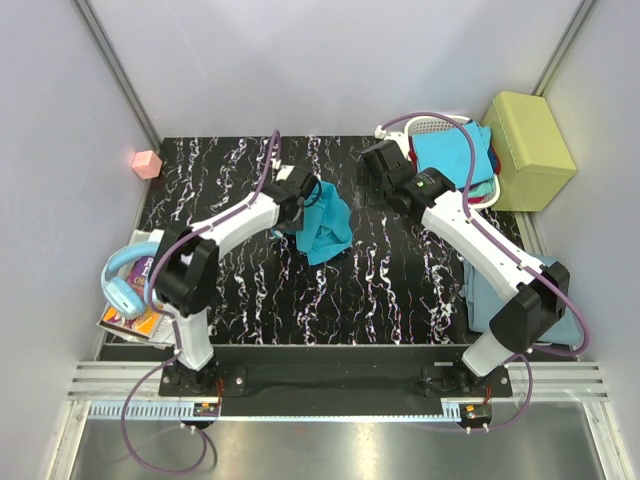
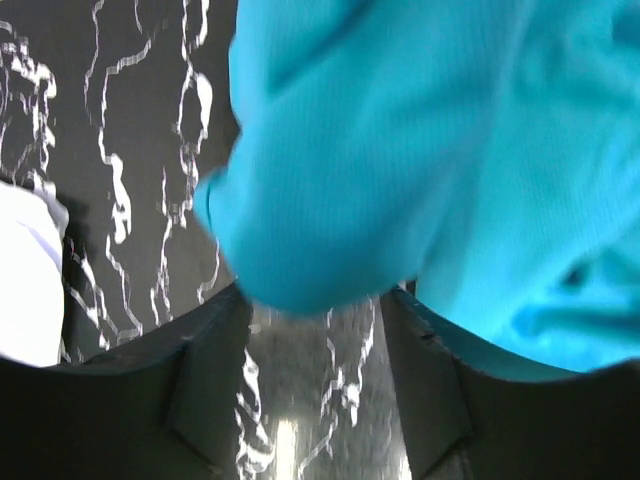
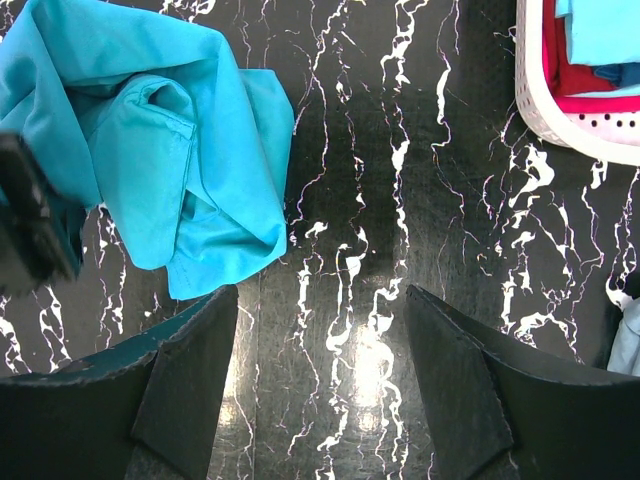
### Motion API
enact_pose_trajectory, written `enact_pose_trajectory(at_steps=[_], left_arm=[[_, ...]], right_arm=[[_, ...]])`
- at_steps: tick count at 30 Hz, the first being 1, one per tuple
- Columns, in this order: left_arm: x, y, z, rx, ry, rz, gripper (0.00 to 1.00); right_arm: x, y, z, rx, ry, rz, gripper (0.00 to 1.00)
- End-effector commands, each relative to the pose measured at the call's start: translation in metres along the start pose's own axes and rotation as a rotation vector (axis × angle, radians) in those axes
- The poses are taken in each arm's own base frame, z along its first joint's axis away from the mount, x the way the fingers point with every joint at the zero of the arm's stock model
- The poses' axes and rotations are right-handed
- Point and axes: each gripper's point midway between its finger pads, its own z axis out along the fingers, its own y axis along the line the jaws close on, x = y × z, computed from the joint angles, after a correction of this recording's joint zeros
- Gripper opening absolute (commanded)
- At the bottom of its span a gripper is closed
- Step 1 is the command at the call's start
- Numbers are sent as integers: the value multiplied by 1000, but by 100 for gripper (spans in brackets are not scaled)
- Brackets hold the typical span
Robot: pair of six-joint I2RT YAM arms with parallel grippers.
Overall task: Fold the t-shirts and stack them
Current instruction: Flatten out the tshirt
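A crumpled teal t-shirt (image 1: pixel 328 228) lies on the black marbled table (image 1: pixel 400 280), left of centre. My left gripper (image 1: pixel 306 196) is at its left upper edge; in the left wrist view (image 2: pixel 318 300) the jaws are apart, with the blurred teal cloth (image 2: pixel 420 150) just past the fingertips and bare table between them. My right gripper (image 1: pixel 372 166) hovers open and empty to the right of the shirt (image 3: pixel 150 140), over bare table (image 3: pixel 320 295). A dusty grey-blue shirt (image 1: pixel 485 290) lies at the right, partly under the right arm. More shirts, teal (image 1: pixel 450 150) and red (image 3: pixel 580 75), sit in the basket.
A white slatted basket (image 1: pixel 432 125) stands at the back right, with a yellow-green padded box (image 1: pixel 527 150) beside it. A pink cube (image 1: pixel 147 163) sits at the back left. Light blue headphones (image 1: pixel 122 280) and books lie at the left edge.
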Motion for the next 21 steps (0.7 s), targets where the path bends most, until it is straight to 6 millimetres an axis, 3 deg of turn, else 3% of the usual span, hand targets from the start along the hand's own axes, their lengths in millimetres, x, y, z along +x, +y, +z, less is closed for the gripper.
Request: enact_pose_trajectory(at_steps=[1,4,12,17,21], left_arm=[[-32,-6,13,18,-46,-39,54],[-47,-10,10,36,-67,-56,55],[-88,-9,-20,68,-172,-95,53],[-91,-7,-16,49,-178,-81,45],[-86,-7,-9,48,-158,-86,48]], right_arm=[[-10,-2,-7,-4,-43,13,75],[-7,-2,-6,-6,-37,11,75],[-1,-2,-4,-9,-26,12,75],[0,-1,-1,-13,-20,15,75],[-1,0,-2,-14,-23,14,75]])
